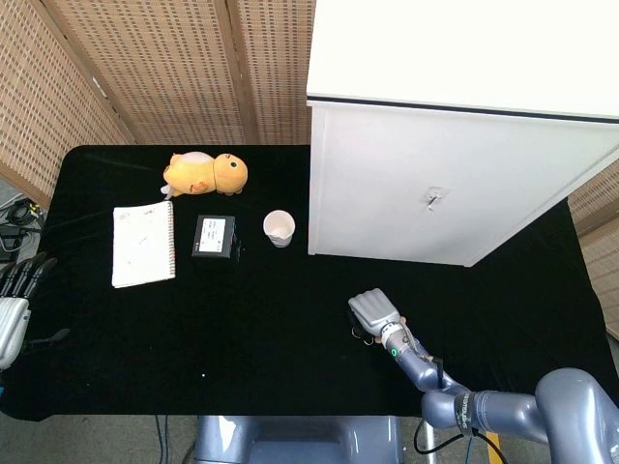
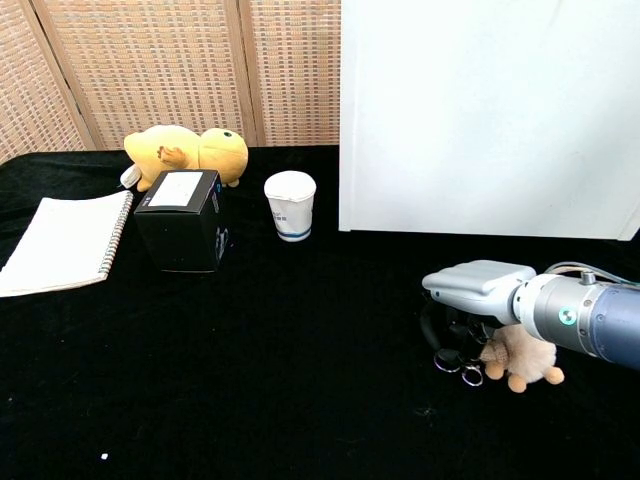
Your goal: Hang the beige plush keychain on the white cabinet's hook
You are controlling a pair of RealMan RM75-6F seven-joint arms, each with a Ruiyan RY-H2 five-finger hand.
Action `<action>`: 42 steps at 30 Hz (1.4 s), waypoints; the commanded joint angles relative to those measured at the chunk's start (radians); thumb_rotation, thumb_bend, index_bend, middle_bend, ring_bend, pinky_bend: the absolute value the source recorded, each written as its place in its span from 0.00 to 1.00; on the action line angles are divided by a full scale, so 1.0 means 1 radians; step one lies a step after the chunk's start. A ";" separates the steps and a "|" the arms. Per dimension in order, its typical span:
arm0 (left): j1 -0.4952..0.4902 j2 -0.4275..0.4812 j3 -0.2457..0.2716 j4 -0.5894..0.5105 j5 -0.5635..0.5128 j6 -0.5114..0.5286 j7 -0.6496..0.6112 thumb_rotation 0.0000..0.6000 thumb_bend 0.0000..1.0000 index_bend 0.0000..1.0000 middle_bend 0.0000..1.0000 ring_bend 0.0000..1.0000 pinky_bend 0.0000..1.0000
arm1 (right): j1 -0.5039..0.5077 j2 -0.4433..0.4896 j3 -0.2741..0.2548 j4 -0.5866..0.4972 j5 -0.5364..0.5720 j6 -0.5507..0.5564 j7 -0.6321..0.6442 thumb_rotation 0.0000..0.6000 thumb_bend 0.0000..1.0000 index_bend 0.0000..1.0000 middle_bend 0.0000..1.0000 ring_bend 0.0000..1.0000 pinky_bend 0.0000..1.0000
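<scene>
The beige plush keychain (image 2: 520, 358) lies on the black table near the front right, its metal rings (image 2: 458, 365) pointing left. My right hand (image 2: 470, 300) sits palm-down right over its ring end, dark fingers curled down onto the rings; whether they grip is hidden. From the head view the right hand (image 1: 374, 311) covers nearly all of the plush. The white cabinet (image 1: 416, 174) stands at the back right with a small hook (image 1: 432, 199) on its front face. My left hand (image 1: 12, 309) hangs off the table's left edge, fingers apart and holding nothing.
A paper cup (image 2: 290, 205) stands just left of the cabinet. Further left are a black box (image 2: 180, 232), a yellow plush toy (image 2: 190, 152) and a spiral notebook (image 2: 65, 242). Woven screens close off the back.
</scene>
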 commanded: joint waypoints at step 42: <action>-0.007 -0.015 0.009 0.021 0.027 -0.002 -0.023 1.00 0.00 0.00 0.00 0.00 0.00 | -0.203 0.443 0.072 -0.337 -0.775 0.547 0.453 1.00 0.59 0.69 0.98 1.00 1.00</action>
